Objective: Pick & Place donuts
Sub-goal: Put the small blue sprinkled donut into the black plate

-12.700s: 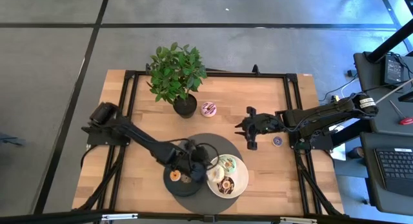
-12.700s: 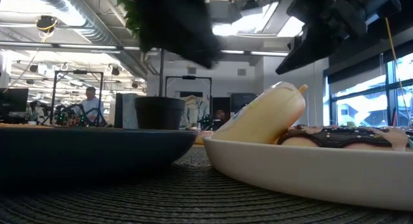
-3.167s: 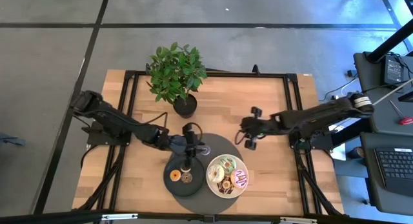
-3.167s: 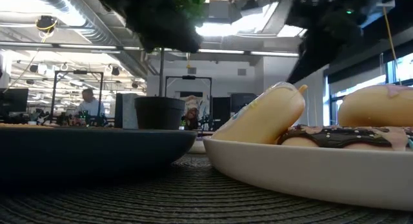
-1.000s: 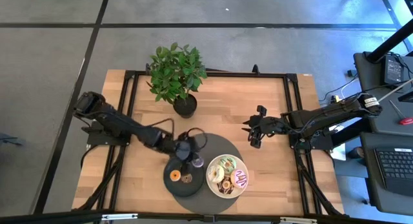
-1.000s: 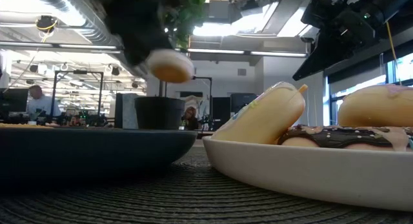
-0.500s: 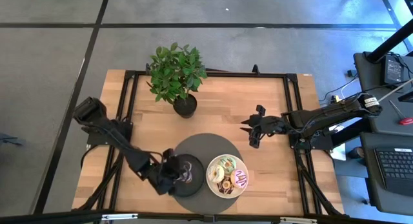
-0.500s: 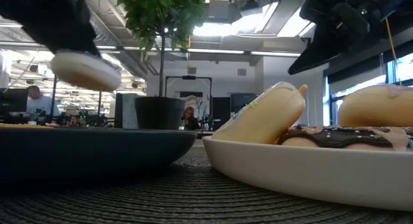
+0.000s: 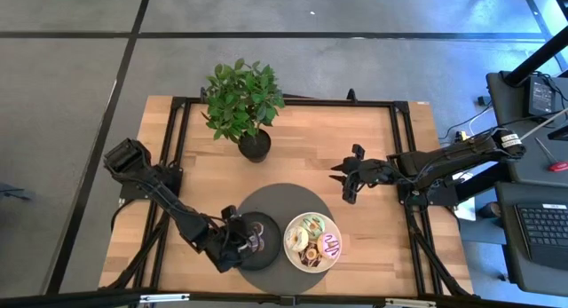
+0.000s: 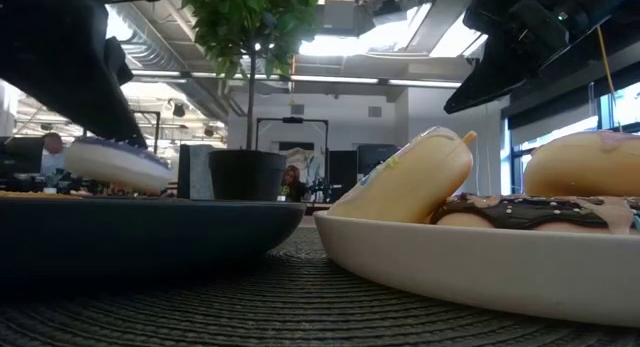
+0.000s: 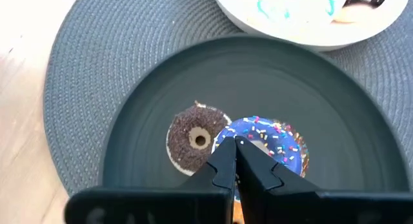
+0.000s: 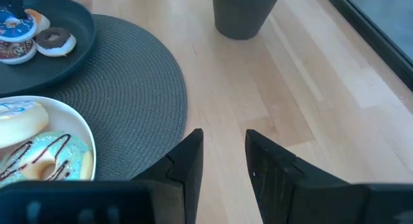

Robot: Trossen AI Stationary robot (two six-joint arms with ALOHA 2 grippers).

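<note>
My left gripper (image 11: pixel 233 148) is shut on a blue-iced sprinkled donut (image 11: pixel 271 143) low over the black plate (image 11: pixel 129 121), next to a small brown donut (image 11: pixel 195 140) that lies flat on the plate. An orange donut (image 11: pixel 306 161) peeks out from under the blue one. In the low view the held donut (image 10: pixel 110 162) hangs tilted just above the plate's rim (image 10: pixel 200 212). The white plate (image 9: pixel 288 241) holds several donuts (image 9: pixel 312 230). My right gripper (image 12: pixel 222 153) stands open over bare wood, right of the mat. My left gripper has the blue donut by the edge of its ring (image 11: pixel 227 137), pinched between the two shut fingers, which slant down from the table's near left side. The donut tilts below the fingers. Whether it touches the plate or the orange donut, I cannot tell.
Both plates sit on a round grey woven mat (image 9: pixel 293 201). A potted plant (image 9: pixel 244 99) stands at the far side of the table, and its dark pot (image 12: pixel 245 14) shows beyond my right gripper. Bare wood lies around my right gripper.
My left gripper has carried the blue donut from the black plate's far side toward the table's near left, then down to just above the plate. The donut has stayed in the hold and now hangs lower and tilted.
</note>
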